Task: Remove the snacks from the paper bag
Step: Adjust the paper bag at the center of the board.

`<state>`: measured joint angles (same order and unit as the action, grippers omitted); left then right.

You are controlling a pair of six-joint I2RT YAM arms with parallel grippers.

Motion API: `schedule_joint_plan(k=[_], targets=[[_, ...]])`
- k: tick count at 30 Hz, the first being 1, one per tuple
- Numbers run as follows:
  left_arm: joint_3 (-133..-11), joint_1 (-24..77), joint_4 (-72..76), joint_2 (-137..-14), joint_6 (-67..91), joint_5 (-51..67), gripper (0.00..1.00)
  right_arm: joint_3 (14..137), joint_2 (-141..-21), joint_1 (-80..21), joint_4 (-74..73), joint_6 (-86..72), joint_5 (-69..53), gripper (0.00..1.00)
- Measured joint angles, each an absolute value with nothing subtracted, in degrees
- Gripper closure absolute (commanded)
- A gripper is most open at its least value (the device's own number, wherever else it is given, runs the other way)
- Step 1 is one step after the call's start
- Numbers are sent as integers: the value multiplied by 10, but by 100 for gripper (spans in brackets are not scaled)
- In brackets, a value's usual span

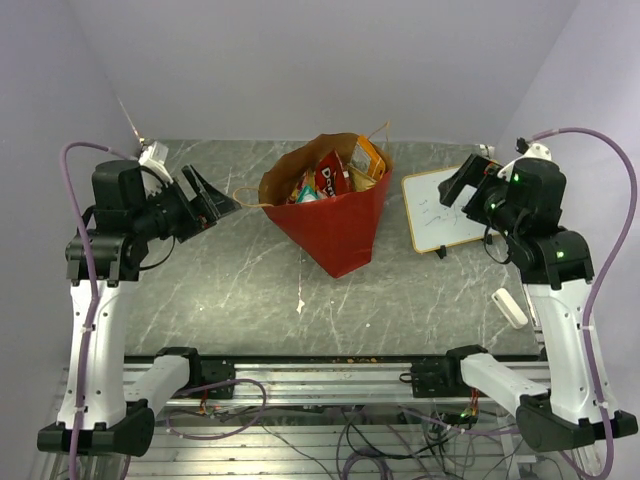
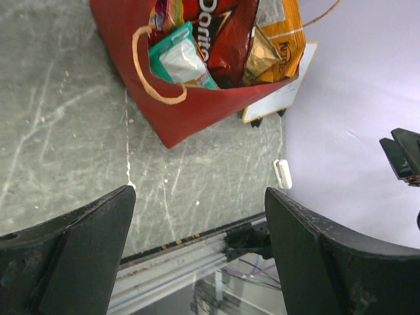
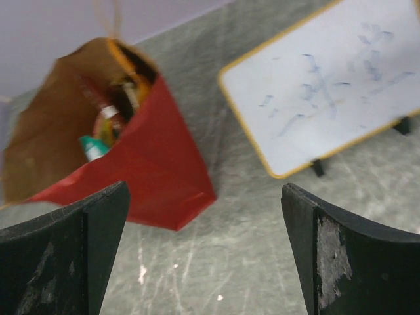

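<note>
The paper bag point(image 1: 335, 225) is sitting near the middle of the desk point(image 1: 220, 290), its mouth gaping wide, the red outside facing the arms and the brown lining showing at the back. It is standing upright on its base. Every packet I can make out is sitting inside it. A red Doritos packet point(image 1: 332, 178) is poking up in the middle, an orange packet point(image 1: 368, 158) is leaning against the right-hand wall, and a teal packet point(image 2: 180, 59) is tucked down by the twine handle point(image 2: 152, 72) on the left-hand side. More wrappers seem to be bunched beneath these, but they are too crowded to count. The left end effector point(image 1: 222, 203) is hanging off to the left of the bag, well apart from it, its jaws spread wide and carrying nothing. The right end effector point(image 1: 460, 190) is hovering over the whiteboard point(image 1: 445, 205) on the right side, likewise spread wide and empty, with the bag showing between its fingers in the wrist view. A small white object point(image 1: 510, 307) is lying on the desk near the right arm, and it does not look like a snack. To my eye the job is looking barely begun. No packet is being gripped, neither arm is reaching into the mouth, and the whole load appears to be waiting to come out, one packet after another.
</note>
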<state>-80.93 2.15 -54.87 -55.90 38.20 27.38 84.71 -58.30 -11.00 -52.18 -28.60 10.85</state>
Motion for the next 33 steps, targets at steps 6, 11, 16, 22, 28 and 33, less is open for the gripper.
schedule_joint_plan(k=[6,11,16,22,28,33], targets=[[-740,22,-509,-553,442,307,8,805,-576,-110,-418,-291,-29,0],[-677,23,-461,-537,503,322,11,806,-638,-110,-356,-288,-114,0],[-652,23,-413,-556,544,318,14,815,-710,-110,-343,-278,-136,0],[-652,24,-331,-619,579,313,21,808,-711,-105,-287,-300,-140,0],[-652,32,-296,-663,602,312,24,865,-768,-102,-250,-316,-157,5],[-651,46,-262,-669,616,313,30,947,-875,-101,-252,-324,-181,12]])
